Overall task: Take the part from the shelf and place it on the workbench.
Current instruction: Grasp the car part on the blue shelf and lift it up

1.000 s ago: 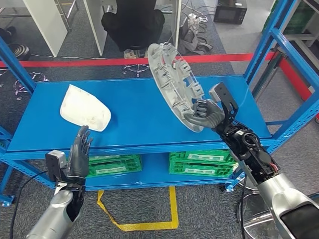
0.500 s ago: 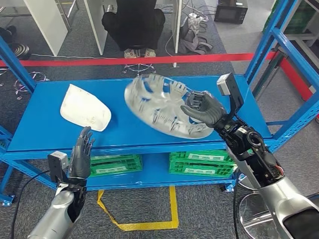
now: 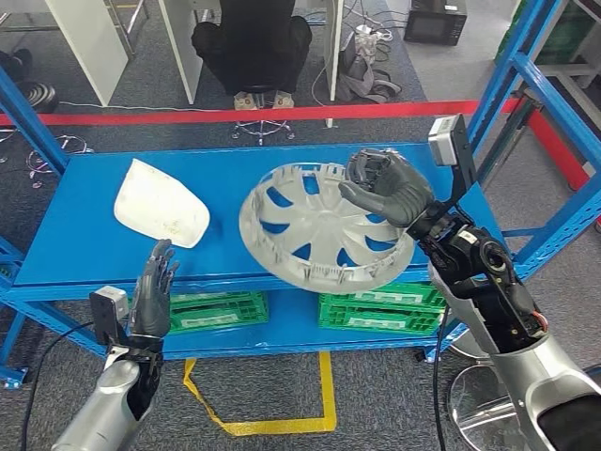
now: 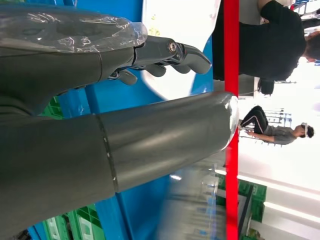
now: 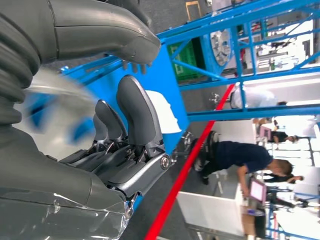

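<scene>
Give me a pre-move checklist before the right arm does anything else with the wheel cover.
1. Hold on part: cannot tell. The right hand sits at the far rim of the wheel cover, fingers curled, contact unclear.
2. Cover position: not ok, it overhangs the front edge of the shelf.
3. Left hand: ok, open, in front of the shelf, holding nothing.
4. White part: ok, lying apart from the cover.
5. Seated person behind the shelf: ok, beyond the red line.

Wheel cover (image 3: pixel 322 235) is still moving over shelf (image 3: pixel 234 178), right of white part (image 3: pixel 160 204).
</scene>
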Controlling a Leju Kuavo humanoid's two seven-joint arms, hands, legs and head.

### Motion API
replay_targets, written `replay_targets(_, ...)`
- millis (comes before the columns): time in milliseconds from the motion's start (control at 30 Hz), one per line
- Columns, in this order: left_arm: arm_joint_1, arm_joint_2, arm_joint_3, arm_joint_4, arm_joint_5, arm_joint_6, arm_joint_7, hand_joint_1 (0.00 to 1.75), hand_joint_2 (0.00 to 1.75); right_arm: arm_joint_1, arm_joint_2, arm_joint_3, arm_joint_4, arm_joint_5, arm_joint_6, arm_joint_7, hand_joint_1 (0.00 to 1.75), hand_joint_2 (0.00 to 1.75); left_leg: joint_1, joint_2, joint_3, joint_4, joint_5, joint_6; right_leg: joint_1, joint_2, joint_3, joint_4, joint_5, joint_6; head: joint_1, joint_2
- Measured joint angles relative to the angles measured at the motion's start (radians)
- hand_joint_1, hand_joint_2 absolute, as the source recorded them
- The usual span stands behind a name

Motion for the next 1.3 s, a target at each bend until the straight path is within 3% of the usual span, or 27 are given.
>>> replay_targets(233, 0.000, 0.000, 0.000, 0.003, 0.000, 0.000, 0.000, 0.00, 0.00, -0.001, 0.000, -0.004, -0.033, -0.005, 0.001, -0.001, 1.75, 1.75, 0.000, 0.000, 0.000, 0.000, 0.000, 0.000, 0.000, 0.000, 0.000, 0.000, 0.000, 0.000, 0.000, 0.000)
replay_targets(367, 0.006, 0.000, 0.000, 0.014, -0.005, 0.004, 0.000, 0.00, 0.00, -0.010, 0.002, -0.007, -0.114, -0.037, -0.004, 0.013, 0.00, 1.75, 0.000, -0.001, -0.001, 0.000, 0.000, 0.000, 0.000, -0.001, 0.000, 0.000, 0.000, 0.000, 0.000, 0.000)
replay_targets(600, 0.021, 0.001, 0.003, 0.013, -0.014, 0.014, 0.010, 0.00, 0.00, -0.005, 0.003, -0.008, -0.042, 0.061, -0.045, 0.017, 0.00, 1.75, 0.000, -0.002, -0.001, 0.000, 0.000, 0.000, 0.000, -0.002, 0.000, 0.000, -0.001, 0.000, 0.000, 0.000)
replay_targets(733, 0.022, 0.000, 0.004, 0.013, -0.018, 0.008, 0.015, 0.00, 0.00, 0.014, -0.001, -0.006, 0.019, 0.131, -0.051, 0.079, 0.00, 1.75, 0.000, -0.002, -0.001, 0.000, 0.000, 0.000, 0.000, -0.002, 0.000, 0.000, -0.001, 0.000, 0.000, 0.000)
replay_targets(867, 0.021, -0.002, 0.004, 0.013, -0.023, 0.000, 0.024, 0.00, 0.00, 0.045, -0.011, 0.003, 0.089, 0.231, -0.036, 0.154, 0.00, 1.75, 0.000, -0.002, -0.001, 0.000, 0.000, 0.000, 0.000, -0.003, -0.001, 0.000, -0.001, 0.000, 0.001, 0.000)
replay_targets(1200, 0.020, -0.008, 0.005, 0.013, -0.024, 0.000, 0.029, 0.00, 0.00, 0.070, -0.017, 0.017, 0.189, 0.264, -0.011, 0.179, 0.00, 1.75, 0.000, -0.003, -0.001, 0.000, 0.000, 0.000, 0.000, -0.003, -0.001, 0.000, -0.001, -0.001, 0.000, 0.000)
replay_targets(1300, 0.019, -0.009, 0.004, 0.013, -0.023, 0.004, 0.038, 0.00, 0.00, 0.071, -0.017, 0.026, 0.232, 0.341, 0.015, 0.195, 0.00, 1.75, 0.000, -0.003, -0.001, 0.000, 0.000, 0.000, 0.000, -0.003, -0.001, 0.000, -0.001, -0.001, 0.000, 0.000)
